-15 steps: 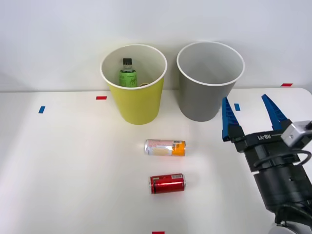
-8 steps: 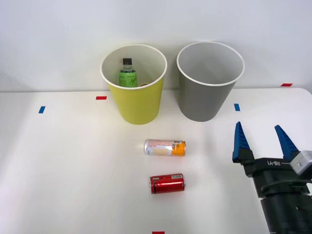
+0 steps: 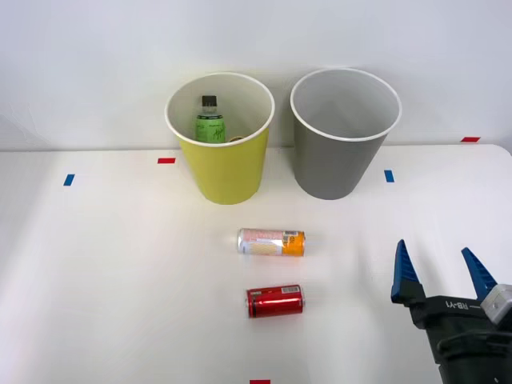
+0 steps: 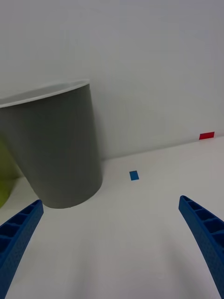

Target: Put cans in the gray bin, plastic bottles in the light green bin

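Ribbed blue claw (image 3: 442,273) spread; cylindrical cans (image 3: 271,242) lying flat.

Right claw (image 3: 442,268) low at front right, blue fingers (image 4: 205,233) spread, empty

1. Front view: bright, even, diffuse light. The white tabletop (image 3: 120,264) looks almost washed out and dims slightly toward 8 o'clock.
2. The small red drink can (image 3: 274,301) carries a pale glare streak along its upper side.
3. Wrist view: the large gray tapered bin (image 4: 56,149) has a wall that lightens toward its base.
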Robot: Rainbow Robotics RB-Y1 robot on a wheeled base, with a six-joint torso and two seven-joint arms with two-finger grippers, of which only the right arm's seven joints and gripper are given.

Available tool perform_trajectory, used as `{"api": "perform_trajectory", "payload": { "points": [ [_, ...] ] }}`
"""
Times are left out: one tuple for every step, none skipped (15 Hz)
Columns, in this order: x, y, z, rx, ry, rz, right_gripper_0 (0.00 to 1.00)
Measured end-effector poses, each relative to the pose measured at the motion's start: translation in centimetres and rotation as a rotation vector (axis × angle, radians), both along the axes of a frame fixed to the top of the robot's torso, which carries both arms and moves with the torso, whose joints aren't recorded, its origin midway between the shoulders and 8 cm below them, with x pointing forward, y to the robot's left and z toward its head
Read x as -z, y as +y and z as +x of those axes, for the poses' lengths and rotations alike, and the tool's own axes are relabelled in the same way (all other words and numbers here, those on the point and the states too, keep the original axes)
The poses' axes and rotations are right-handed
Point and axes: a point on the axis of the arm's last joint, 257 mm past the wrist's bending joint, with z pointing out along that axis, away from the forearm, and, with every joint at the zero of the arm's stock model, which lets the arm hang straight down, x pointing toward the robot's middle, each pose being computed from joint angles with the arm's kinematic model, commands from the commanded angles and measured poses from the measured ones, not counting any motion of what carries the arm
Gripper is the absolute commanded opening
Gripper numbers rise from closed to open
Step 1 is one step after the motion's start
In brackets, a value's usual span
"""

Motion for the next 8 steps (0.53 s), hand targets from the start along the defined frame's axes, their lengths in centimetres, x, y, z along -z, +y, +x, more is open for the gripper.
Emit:
{"api": "perform_trajectory", "payload": {
  "points": [
    [0.5,-0.3,0.2,0.013,0.004,-0.016,1.0],
    [0.7,-0.6,0.4,0.022,0.005,-0.047,1.0],
    [1.0,-0.7,0.6,0.025,0.004,-0.065,1.0],
    [1.2,-0.9,0.8,0.024,0.0,-0.054,1.0],
    [1.4,-0.9,0.9,0.018,-0.004,-0.048,1.0],
    [1.6,-0.9,1.0,0.014,-0.005,-0.039,1.0],
    [1.8,-0.9,1.1,0.015,-0.004,-0.023,1.0],
    [2.1,-1.0,1.0,0.016,0.0,-0.003,1.0]
  ]
}}
